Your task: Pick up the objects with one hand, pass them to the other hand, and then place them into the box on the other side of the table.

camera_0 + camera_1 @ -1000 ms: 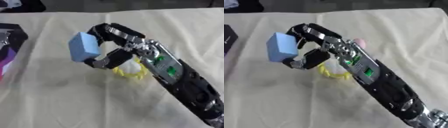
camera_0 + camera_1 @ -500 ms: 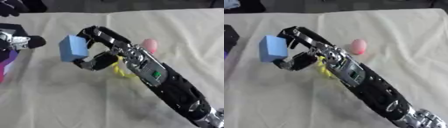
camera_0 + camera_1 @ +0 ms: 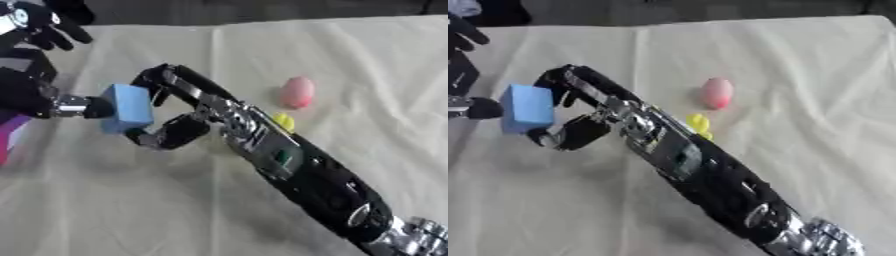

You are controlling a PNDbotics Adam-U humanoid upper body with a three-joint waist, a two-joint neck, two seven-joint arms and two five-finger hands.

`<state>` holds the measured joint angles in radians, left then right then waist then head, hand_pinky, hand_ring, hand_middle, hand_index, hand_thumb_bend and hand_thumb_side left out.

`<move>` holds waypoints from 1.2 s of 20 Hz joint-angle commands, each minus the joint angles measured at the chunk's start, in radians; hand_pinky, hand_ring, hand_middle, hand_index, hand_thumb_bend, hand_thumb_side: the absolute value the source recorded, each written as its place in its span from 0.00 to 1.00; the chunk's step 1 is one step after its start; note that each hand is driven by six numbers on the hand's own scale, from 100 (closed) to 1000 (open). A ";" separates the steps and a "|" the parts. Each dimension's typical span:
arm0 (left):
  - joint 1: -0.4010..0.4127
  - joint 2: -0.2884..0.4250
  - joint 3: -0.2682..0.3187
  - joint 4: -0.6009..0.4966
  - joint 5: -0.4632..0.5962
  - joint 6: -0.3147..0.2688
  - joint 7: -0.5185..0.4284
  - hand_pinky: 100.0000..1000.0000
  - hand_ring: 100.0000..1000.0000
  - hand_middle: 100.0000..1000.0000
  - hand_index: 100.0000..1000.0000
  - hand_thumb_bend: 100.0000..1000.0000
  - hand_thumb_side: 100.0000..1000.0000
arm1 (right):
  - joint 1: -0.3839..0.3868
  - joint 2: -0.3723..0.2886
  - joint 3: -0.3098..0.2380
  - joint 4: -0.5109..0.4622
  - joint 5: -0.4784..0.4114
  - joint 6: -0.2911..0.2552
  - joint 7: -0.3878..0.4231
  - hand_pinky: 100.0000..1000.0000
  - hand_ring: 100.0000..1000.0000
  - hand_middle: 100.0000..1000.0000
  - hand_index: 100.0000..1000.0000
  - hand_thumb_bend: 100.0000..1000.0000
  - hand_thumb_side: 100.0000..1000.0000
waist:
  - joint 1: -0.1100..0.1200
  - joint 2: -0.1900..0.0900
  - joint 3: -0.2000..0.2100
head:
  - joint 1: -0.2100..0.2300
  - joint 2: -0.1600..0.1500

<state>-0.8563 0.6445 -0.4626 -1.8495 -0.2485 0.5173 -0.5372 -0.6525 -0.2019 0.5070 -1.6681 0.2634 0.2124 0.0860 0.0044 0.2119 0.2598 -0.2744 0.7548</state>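
Observation:
A light blue block (image 3: 127, 107) hangs above the table at the left, and my right hand (image 3: 203, 107) is shut on it, fingers curled over its top and thumb under it. That arm reaches in from the lower right. My left hand (image 3: 35, 95) comes in from the left edge, open, with one fingertip (image 3: 77, 106) against the block's left face and the other fingers spread upward. A pink egg-shaped object (image 3: 297, 92) lies on the cloth right of centre. A yellow object (image 3: 283, 121) lies just below it, partly hidden by my right arm.
A cream cloth (image 3: 367, 65) covers the table. A purple and pink edge of a box (image 3: 7, 142) shows at the left border, under my left arm. The dark far edge of the table (image 3: 262, 10) runs along the top.
My right hand has carried the blue block further left. My left hand has come in from the left and now touches the block. The pink object has come out from behind the arm.

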 commanded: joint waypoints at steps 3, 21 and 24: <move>-0.033 -0.005 -0.007 0.005 0.005 -0.011 -0.067 0.87 0.79 0.76 0.77 0.69 0.25 | -0.016 0.018 -0.020 0.026 0.002 0.026 -0.024 0.60 0.61 0.45 0.56 0.00 0.00 | 0.016 -0.035 -0.001 | -0.001 0.011; -0.103 -0.042 -0.074 0.113 -0.116 -0.059 -0.212 0.89 0.83 0.80 0.81 0.66 0.17 | -0.009 0.017 -0.015 0.061 -0.134 0.020 -0.125 0.60 0.60 0.45 0.56 0.00 0.07 | 0.021 -0.038 -0.006 | -0.002 0.009; -0.120 -0.056 -0.083 0.137 -0.137 -0.073 -0.219 0.89 0.84 0.80 0.81 0.67 0.17 | -0.011 0.022 -0.014 0.070 -0.133 0.009 -0.126 0.60 0.60 0.45 0.56 0.00 0.07 | 0.024 -0.039 -0.004 | -0.006 0.007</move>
<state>-0.9533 0.5808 -0.5501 -1.7148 -0.3726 0.4384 -0.7393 -0.6498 -0.1813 0.4954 -1.5900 0.1350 0.2287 -0.0391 0.0125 0.2119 0.2539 -0.2768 0.7637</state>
